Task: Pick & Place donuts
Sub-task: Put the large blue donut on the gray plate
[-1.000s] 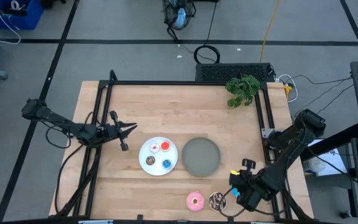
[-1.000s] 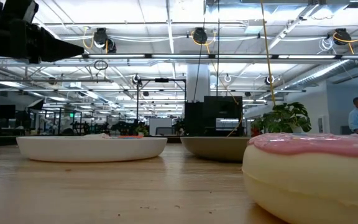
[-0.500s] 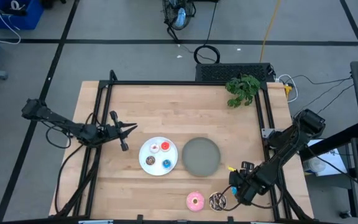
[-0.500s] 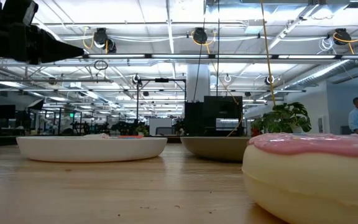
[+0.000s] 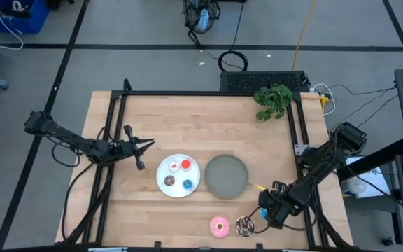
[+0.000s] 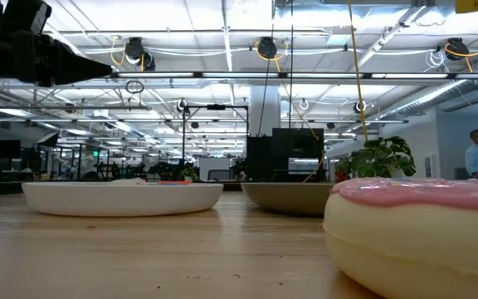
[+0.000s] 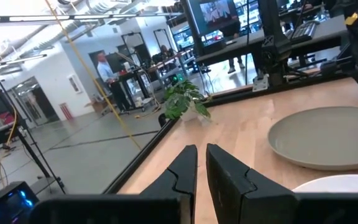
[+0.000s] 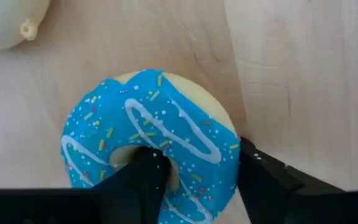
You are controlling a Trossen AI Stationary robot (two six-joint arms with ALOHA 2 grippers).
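Note:
A blue sprinkled donut (image 8: 148,124) lies flat on the wooden table (image 5: 187,119) near its front right corner. My right gripper (image 5: 264,213) stands over it, pointing down, and hides it in the high view. Left of it lie a chocolate sprinkled donut (image 5: 244,225) and a pink donut (image 5: 220,226). Several tiny donuts sit on the white plate (image 5: 178,187); the grey plate (image 5: 226,175) beside it is bare. My left gripper (image 5: 145,145) hovers shut and level at the table's left side, holding nothing. My right gripper has the blue sprinkled donut's ring wall (image 8: 197,149) between its fingers. One finger (image 8: 143,171) is in the hole and the other (image 8: 263,177) is against the outer rim. The fingers come from above, pointing down. The donut lies flat on the table.
A potted green plant (image 5: 273,99) stands at the far right corner. A black frame (image 5: 208,93) runs along the table's edges. In the low view the pink donut (image 6: 421,232) fills the near right, with both plates (image 6: 123,198) behind it.
My right gripper has sunk toward the table at the front right corner, tipping to point more steeply down, and now stands over the blue sprinkled donut. The donuts on the table and plates have kept still.

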